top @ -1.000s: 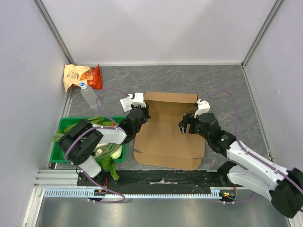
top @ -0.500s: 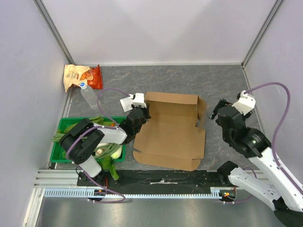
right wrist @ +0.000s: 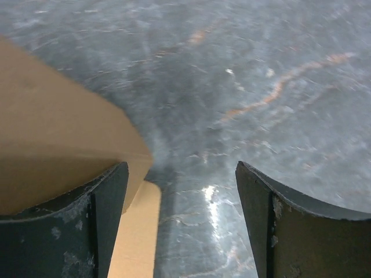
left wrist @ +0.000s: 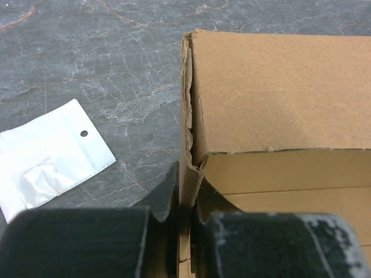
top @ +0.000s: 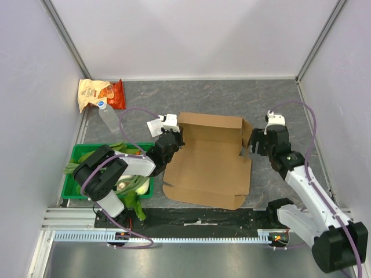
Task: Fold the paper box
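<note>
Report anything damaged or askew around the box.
The paper box has a ragged, split-looking edge on its left wall, just above where the left hand pinches it. A small white packet lies loose on the table beside that corner.

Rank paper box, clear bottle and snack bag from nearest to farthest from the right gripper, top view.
From the right gripper:
1. paper box: directly beside it, the box's raised right flap at the fingers.
2. clear bottle: far left, beyond the box.
3. snack bag: back-left corner, behind the bottle.
</note>
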### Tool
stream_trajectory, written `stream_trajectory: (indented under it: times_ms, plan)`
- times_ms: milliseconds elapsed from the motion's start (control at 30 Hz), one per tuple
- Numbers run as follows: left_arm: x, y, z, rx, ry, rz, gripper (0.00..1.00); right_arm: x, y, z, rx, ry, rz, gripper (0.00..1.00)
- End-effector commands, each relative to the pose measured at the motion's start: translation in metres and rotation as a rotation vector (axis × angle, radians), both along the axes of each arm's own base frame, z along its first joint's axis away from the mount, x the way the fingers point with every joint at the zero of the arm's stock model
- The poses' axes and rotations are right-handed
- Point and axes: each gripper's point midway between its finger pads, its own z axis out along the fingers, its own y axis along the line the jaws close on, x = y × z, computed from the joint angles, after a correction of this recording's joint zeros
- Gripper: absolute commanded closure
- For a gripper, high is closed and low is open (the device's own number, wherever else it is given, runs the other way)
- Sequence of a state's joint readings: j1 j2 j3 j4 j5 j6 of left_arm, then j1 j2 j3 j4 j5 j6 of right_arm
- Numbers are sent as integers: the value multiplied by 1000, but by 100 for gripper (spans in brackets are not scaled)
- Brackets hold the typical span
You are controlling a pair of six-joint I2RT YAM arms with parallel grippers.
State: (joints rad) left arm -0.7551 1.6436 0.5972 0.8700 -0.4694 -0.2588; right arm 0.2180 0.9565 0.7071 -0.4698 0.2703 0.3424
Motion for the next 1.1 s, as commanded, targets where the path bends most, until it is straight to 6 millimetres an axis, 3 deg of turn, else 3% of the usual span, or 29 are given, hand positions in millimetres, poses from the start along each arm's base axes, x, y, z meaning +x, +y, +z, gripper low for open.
stream_trajectory:
  times_ms: [0, 133, 167, 200, 267, 467, 600, 833, 1067]
  plan:
    - [3, -3, 0, 20, -14, -1, 98, 19, 48, 36, 65, -287, 277, 18]
    - [3, -4, 1, 27, -14, -5, 98, 28, 71, 45, 87, -373, 375, 18]
    - [3, -4, 1, 30, -14, -3, 98, 33, 77, 58, 95, -440, 392, 18]
    - [3, -4, 1, 31, -15, -5, 98, 31, 83, 50, 87, -446, 405, 18]
    - [4, -4, 3, 32, -18, -6, 98, 34, 87, 59, 74, -517, 416, 17]
    - [3, -6, 6, 27, -22, -16, 98, 39, 89, 60, 59, -602, 435, 17]
    - [3, -6, 7, 29, -22, -18, 98, 30, 101, 51, 82, -610, 515, 17]
    - [3, -4, 9, 33, -27, -14, 98, 21, 120, 37, 173, -461, 579, 20]
    - [2, -4, 8, 34, -22, -16, 98, 21, 124, 34, 181, -455, 604, 14]
